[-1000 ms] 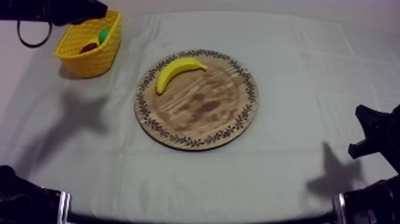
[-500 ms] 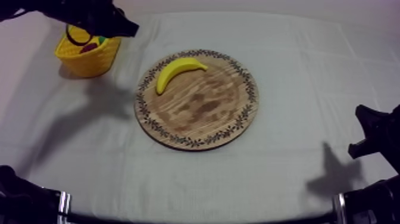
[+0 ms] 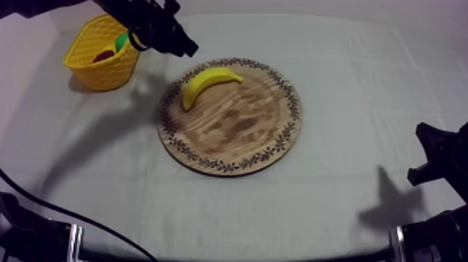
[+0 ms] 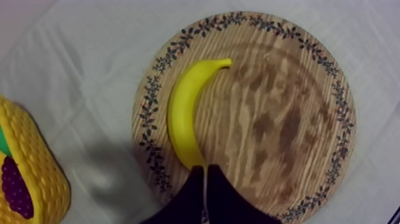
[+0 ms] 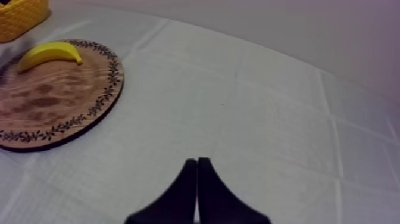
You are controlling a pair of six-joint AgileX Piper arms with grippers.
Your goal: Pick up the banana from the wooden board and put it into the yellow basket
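Change: the left gripper (image 3: pixel 184 48) was over the yellow basket (image 3: pixel 104 71) a second ago. It has since swung across and now sits above the rim of the wooden board (image 3: pixel 230 136) at about 10 o'clock, just short of the banana (image 3: pixel 207 82).

Banana hasn't moved. It lies flat in the board's 10–11 o'clock sector, stem toward 12, untouched.

In the left wrist view the fingers (image 4: pixel 191 193) lie together as a narrow wedge, so the gripper is clenched on nothing. Their tips sit right at the banana's blunt end.

My read: this is the approach phase and the pick hasn't started. The jaws need to spread before the gripper descends, and a grasp across the banana's middle looks like the safest bet.

The right gripper (image 5: pixel 197 171) is also clenched empty. It is parked at 4 o'clock from the board, well apart, same as before.

Containers:
- Basket sits at 10 o'clock from the board, near it but not touching. It holds a bunch of grapes (image 4: pixel 14 187) and a green fruit (image 3: pixel 122 40), probably the pear though I can't confirm. There looks to be room left for the banana.
- Board carries only the banana.
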